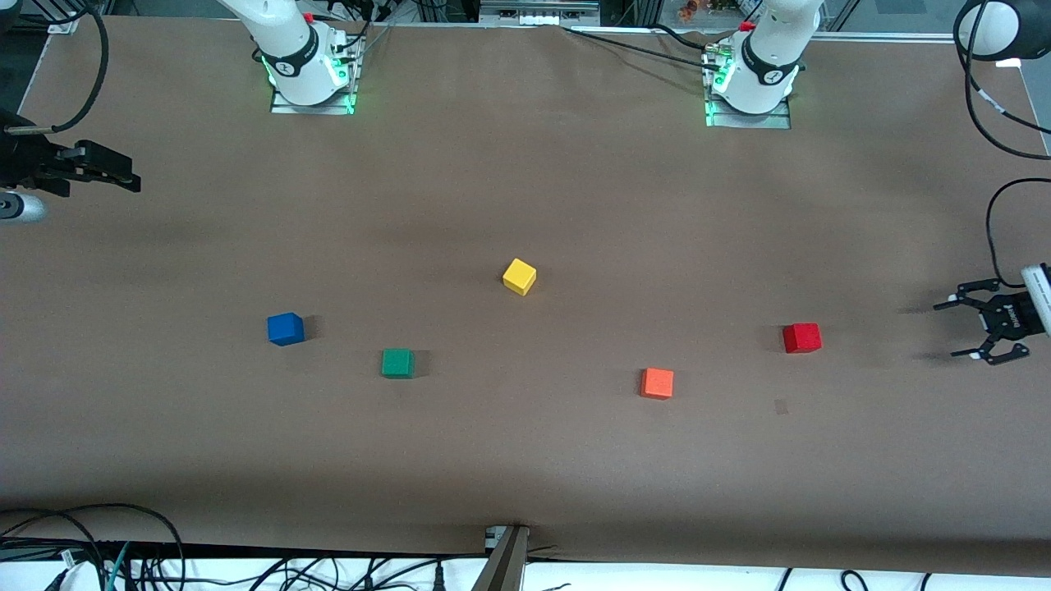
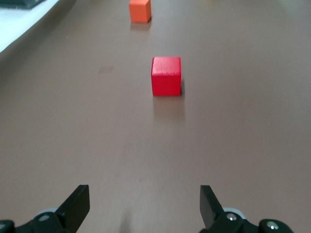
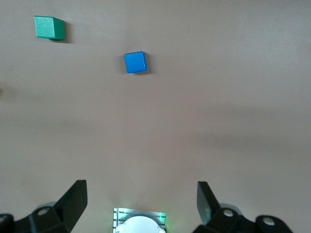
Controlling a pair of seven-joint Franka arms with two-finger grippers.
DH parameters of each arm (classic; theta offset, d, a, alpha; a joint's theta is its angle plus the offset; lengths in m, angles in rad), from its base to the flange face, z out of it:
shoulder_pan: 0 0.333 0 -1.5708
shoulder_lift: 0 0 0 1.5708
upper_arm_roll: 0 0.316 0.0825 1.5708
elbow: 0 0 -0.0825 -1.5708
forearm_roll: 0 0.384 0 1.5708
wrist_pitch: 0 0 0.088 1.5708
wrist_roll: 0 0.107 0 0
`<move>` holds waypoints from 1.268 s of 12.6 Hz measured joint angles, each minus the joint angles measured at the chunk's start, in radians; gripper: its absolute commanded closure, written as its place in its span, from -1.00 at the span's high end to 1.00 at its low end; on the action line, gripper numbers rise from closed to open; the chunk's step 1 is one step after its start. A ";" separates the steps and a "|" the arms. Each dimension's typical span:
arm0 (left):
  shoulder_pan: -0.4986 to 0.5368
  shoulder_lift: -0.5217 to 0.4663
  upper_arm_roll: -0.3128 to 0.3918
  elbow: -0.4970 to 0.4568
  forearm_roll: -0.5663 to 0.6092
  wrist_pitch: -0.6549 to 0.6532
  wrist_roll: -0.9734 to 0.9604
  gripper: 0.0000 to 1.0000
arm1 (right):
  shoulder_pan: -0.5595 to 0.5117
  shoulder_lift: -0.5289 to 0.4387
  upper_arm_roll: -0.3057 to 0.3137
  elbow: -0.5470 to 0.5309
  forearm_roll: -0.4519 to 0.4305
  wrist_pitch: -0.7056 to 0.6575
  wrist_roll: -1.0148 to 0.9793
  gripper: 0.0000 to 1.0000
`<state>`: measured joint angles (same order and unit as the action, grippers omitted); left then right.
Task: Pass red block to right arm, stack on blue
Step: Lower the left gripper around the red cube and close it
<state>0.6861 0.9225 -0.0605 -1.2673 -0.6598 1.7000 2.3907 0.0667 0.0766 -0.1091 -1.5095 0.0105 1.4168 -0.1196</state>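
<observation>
We judge nothing done yet: red block (image 1: 801,337) sits untouched on the desk (image 1: 525,460), well apart from the blue cube (image 1: 285,328). Left pincer (image 1: 977,331) near the red block, spread, empty; right pincer (image 1: 123,174) waits, spread, empty.

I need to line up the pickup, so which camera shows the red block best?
The left wrist view: the red block sits large and unobstructed ahead of the open left pincer, top and one side visible. The front view shows it small, toward the left arm's end of the table. The right wrist view does not show it.
</observation>
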 measured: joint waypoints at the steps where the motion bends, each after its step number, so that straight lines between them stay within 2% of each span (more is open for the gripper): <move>1: -0.003 0.020 -0.009 0.000 -0.021 -0.008 0.019 1.00 | 0.000 0.000 0.000 0.000 0.000 0.000 0.000 1.00; 4: -0.009 0.064 -0.027 0.001 -0.059 -0.037 0.041 1.00 | 0.000 0.000 0.000 0.000 0.000 0.000 0.000 1.00; 10: -0.021 0.175 -0.140 0.001 -0.075 -0.111 0.048 1.00 | 0.000 0.002 0.000 0.000 0.000 0.000 0.000 1.00; 16: -0.058 0.220 -0.148 0.001 -0.130 -0.133 0.051 1.00 | 0.000 0.002 0.000 0.000 0.000 0.000 0.000 1.00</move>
<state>0.6277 1.1422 -0.2087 -1.2659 -0.7897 1.5671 2.4421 0.0664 0.0785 -0.1092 -1.5093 0.0104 1.4168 -0.1195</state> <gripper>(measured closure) 0.000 0.000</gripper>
